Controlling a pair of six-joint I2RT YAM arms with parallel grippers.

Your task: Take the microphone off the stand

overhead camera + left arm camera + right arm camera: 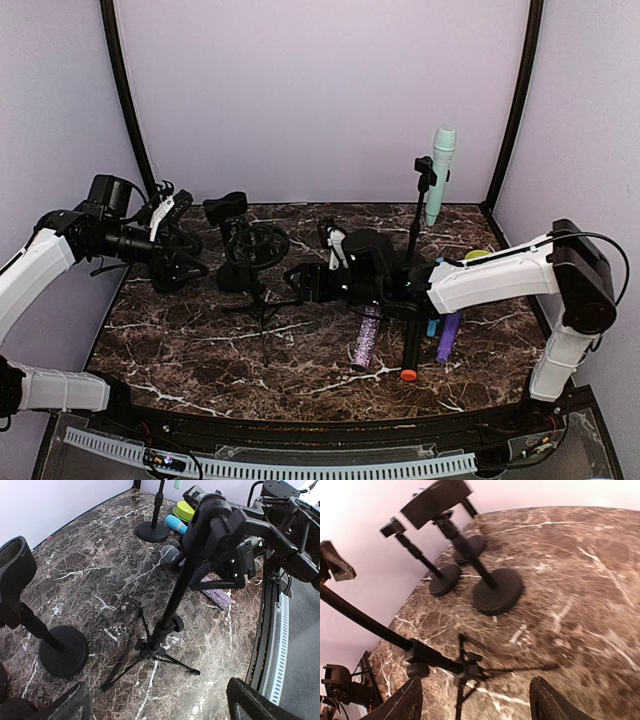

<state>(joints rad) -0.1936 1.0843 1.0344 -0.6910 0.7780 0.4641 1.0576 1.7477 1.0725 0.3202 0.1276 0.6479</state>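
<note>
A mint-green microphone [441,168] stands upright in the clip of a thin straight stand [414,235] at the back right. In the left wrist view only a sliver of the microphone [177,483] shows, above the stand's round base [152,531]. My right gripper [296,282] reaches left over the table's middle, beside a black tripod stand [262,303]; it is open and holds nothing, far from the mint microphone. The tripod's pole [395,641] crosses above its left finger [402,705]. My left gripper [188,268] is open at the far left, facing the tripod [159,641].
Loose microphones lie near the front right: a glittery purple one [365,338], a black one with an orange end [410,350], a purple one [448,338]. The glittery microphone has a grey head. An empty-clip stand with a round base [64,651] stands at the left, others [497,591] behind.
</note>
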